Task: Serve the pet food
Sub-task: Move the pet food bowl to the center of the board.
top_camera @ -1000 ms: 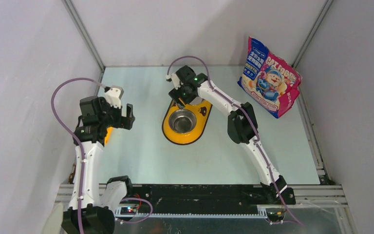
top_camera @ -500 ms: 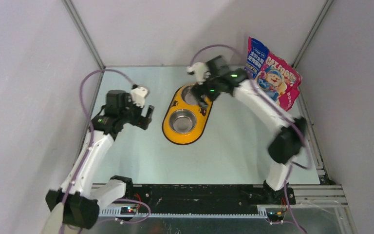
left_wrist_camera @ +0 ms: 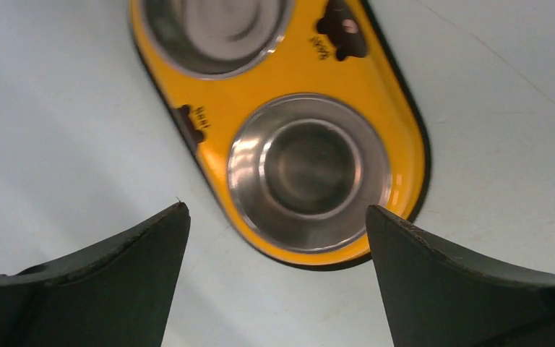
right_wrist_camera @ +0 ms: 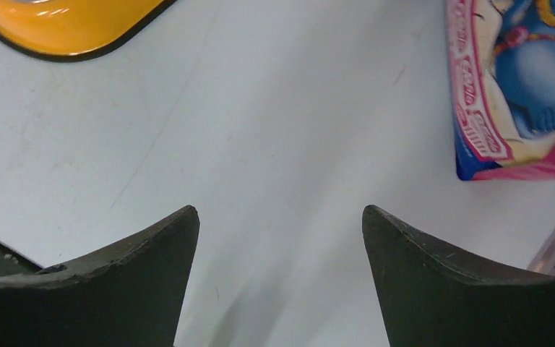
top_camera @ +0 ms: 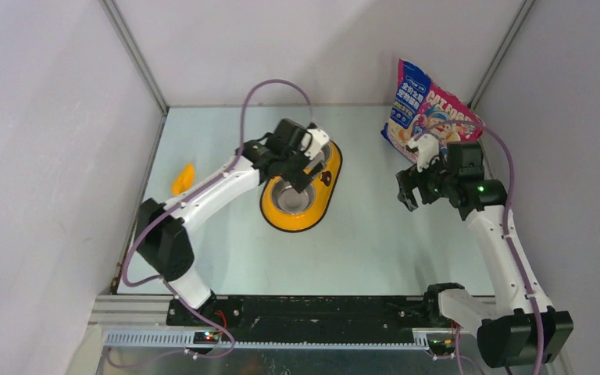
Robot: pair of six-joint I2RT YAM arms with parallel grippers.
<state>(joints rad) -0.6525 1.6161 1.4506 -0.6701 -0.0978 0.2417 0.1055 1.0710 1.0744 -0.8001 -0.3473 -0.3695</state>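
Pouch (top_camera: 430, 117) sits propped at the far right corner of the table (top_camera: 226, 234), blue-and-pink print side facing out. In the right wrist view we see its lower corner (right_wrist_camera: 520, 87) resting on the table surface. We can't tell whether its top is open.

Right gripper (top_camera: 410, 187) hovers above the table near the right edge, just on the near side of the pouch and not touching it. Its jaws are spread wide with nothing between them (right_wrist_camera: 280, 212), only bare tabletop below.

Left arm reaches across from the near left corner, and the left gripper (top_camera: 301, 160) hangs over the far end of the yellow feeder (top_camera: 316, 207), which lies about mid-table. The left wrist view shows the jaws wide apart and empty (left_wrist_camera: 276, 211). One steel bowl (left_wrist_camera: 309, 172) is right below between the fingers, and the second bowl (left_wrist_camera: 217, 29) is cut off by the top of the frame. Both bowls show bare steel.

Orange scoop (top_camera: 181, 178) lies flat near the left edge, well apart from both grippers.
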